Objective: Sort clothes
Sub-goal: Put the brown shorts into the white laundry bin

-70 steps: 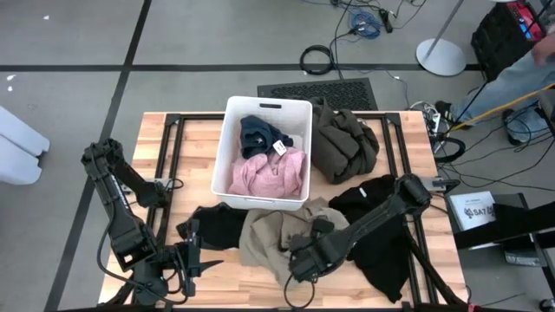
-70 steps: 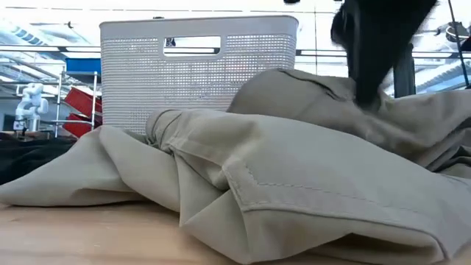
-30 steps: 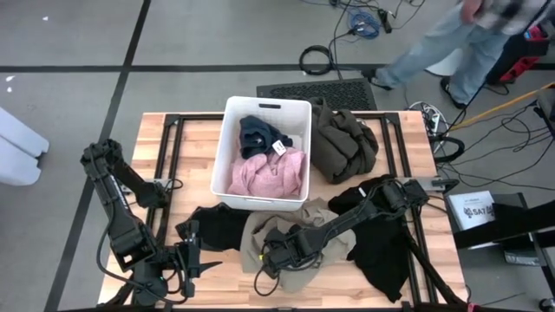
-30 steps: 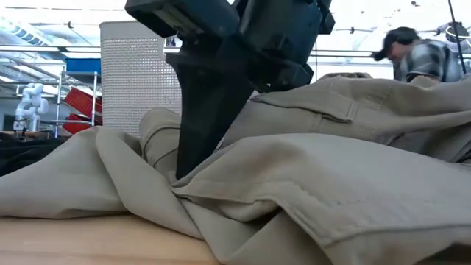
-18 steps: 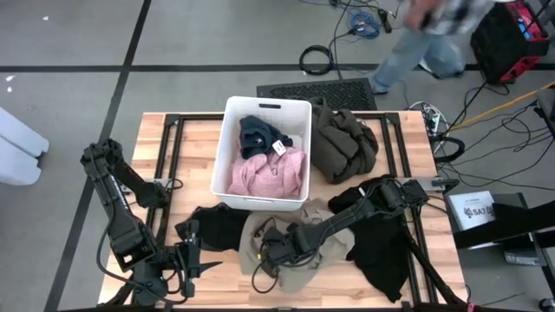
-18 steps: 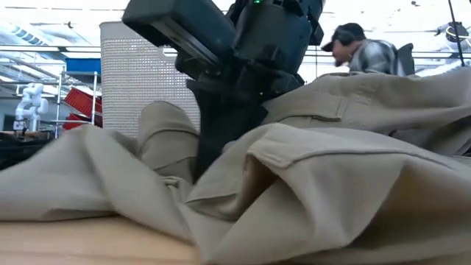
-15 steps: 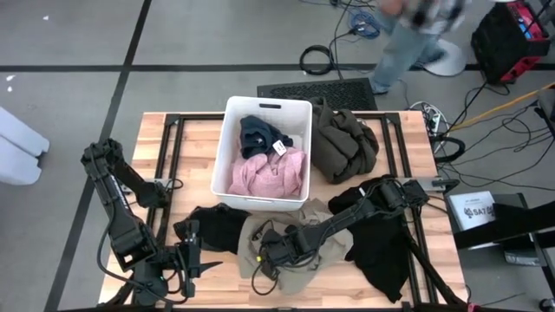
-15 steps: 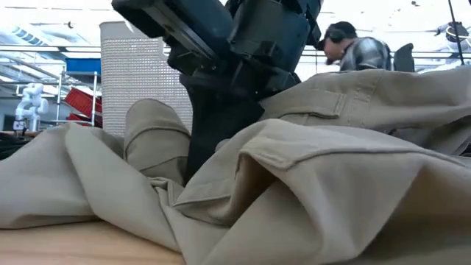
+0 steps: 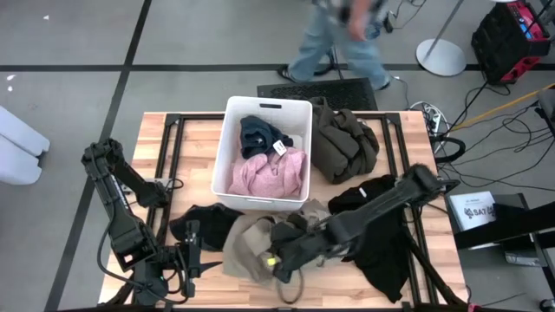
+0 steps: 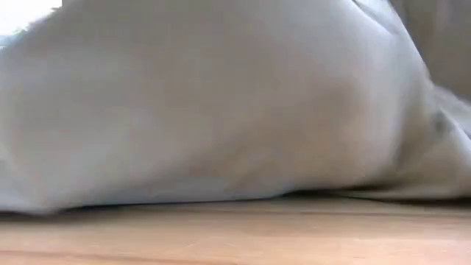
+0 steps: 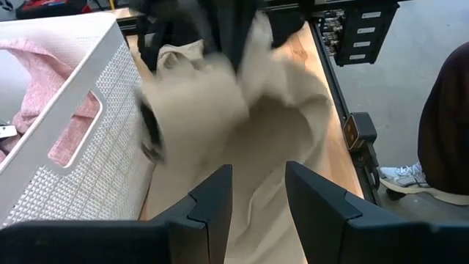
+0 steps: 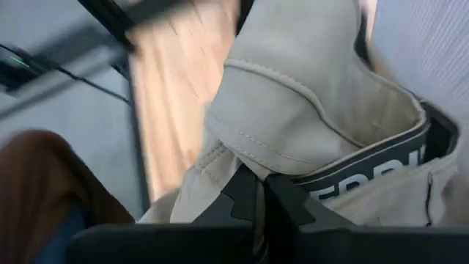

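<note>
Grey concrete floor with dark seams surrounds the pale wooden table [image 9: 195,147], and a person [image 9: 334,39] walks past its far side. From above, a white rectangular plastic bin [image 9: 264,152] holds a pink garment [image 9: 269,173] and a dark teal-blue garment [image 9: 256,132] bearing an unreadable white tag; an olive-brown garment [image 9: 342,143] lies beside it.

Low down, tan fabric fills everything above bare wood.

The left gripper [image 11: 253,202] hovers with fingers parted, empty.

The right gripper [image 12: 256,202] is clamped on the tan-beige garment [image 12: 293,95], near a dark band with partial letters.
</note>
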Controlling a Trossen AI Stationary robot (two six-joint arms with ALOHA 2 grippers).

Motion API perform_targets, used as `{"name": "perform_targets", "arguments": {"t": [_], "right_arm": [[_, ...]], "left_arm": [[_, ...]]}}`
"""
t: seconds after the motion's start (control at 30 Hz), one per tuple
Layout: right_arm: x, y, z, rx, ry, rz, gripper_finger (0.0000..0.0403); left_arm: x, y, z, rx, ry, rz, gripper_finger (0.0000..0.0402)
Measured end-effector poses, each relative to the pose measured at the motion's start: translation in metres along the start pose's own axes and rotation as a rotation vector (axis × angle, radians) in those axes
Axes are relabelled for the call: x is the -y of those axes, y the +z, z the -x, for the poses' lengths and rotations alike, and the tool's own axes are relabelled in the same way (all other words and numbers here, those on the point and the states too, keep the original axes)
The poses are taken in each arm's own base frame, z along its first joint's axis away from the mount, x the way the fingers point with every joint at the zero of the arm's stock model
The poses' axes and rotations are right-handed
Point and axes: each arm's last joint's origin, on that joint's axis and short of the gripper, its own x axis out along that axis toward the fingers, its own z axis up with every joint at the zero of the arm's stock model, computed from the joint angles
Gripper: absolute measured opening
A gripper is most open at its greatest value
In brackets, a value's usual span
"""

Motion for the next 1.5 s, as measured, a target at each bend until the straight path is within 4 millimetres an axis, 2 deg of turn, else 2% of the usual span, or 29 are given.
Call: {"name": "perform_targets", "arguments": {"t": [0.07, 0.23, 0.43, 0.67, 0.83, 0.97, 1.17, 1.4, 1.5], "right_arm": [[-0.004, 0.011, 0.026, 0.076, 0.027, 0.017, 0.0001], [-0.009, 0.026, 0.075, 0.218, 0.075, 0.103, 0.0], [-0.009, 0.062, 0.138, 0.508, 0.194, 0.217, 0.0], [0.008, 0.104, 0.197, 0.887, 0.187, 0.374, 0.0], [0.029, 0.133, 0.22, 1.134, 0.083, 0.501, 0.0], [0.05, 0.156, 0.231, 1.33, 0.107, 0.553, 0.0], [0.094, 0.187, 0.243, 1.535, 0.122, 0.539, 0.0], [0.13, 0.2, 0.276, 1.87, 0.191, 0.542, 0.0], [0.142, 0.203, 0.283, 1.921, 0.221, 0.564, 0.0]], "left_arm": [[0.0, 0.0, 0.0, 0.0, 0.0, 0.0, 0.0136], [0.0, 0.0, 0.0, 0.0, -0.001, 0.0, 0.0136], [0.0, 0.0, 0.0, 0.0, 0.0, 0.0, 0.0136], [0.0, 0.0, 0.0, 0.0, 0.0, 0.0, 0.0136], [0.0, 0.0, 0.0, -0.001, 0.0, -0.003, 0.0136], [0.0, 0.0, 0.0, -0.001, 0.0, -0.004, 0.0136], [0.0, 0.0, 0.0, -0.002, 0.001, -0.01, 0.0136], [0.0, 0.0, 0.0, -0.002, 0.0, -0.032, 0.0136], [0.0, 0.0, 0.0, -0.001, 0.0, -0.035, 0.0136]]}}
